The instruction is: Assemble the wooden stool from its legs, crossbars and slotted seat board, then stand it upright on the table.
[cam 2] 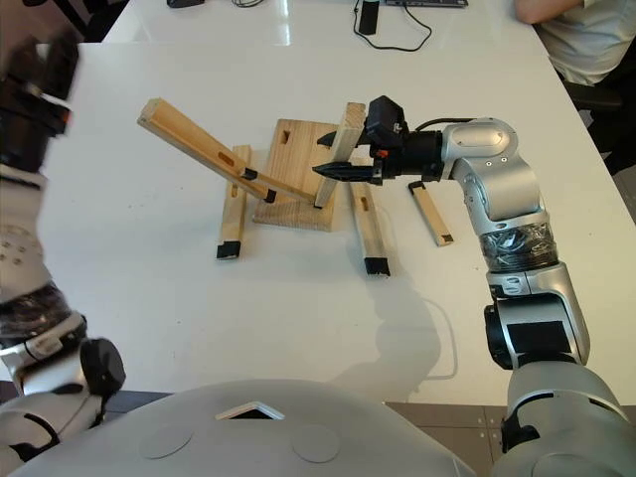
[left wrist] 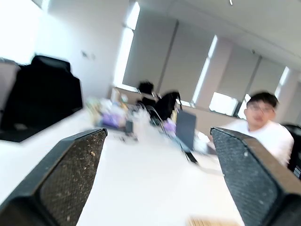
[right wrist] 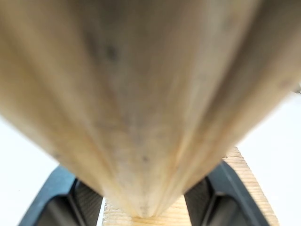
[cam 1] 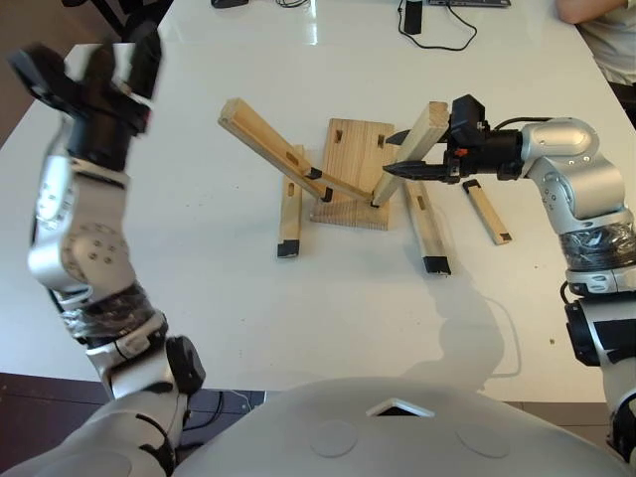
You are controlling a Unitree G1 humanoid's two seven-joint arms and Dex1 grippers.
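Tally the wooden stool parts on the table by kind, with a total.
Long light wooden legs: 4 (leaning leg, gripped leg in the right end effector, left flat leg, right flat leg)
Short light wooden crossbars: 2
Flat slotted wooden seat board: 1
Total: 7

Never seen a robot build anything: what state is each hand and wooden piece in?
seat board: flat on table
held leg: tilted, lower end on seat board
leaning leg: tilted, lower end on seat board
loose legs: lying flat
loose crossbar: lying flat
other crossbar: between the two tilted legs
right hand: shut on held leg
left hand: open, raised, empty
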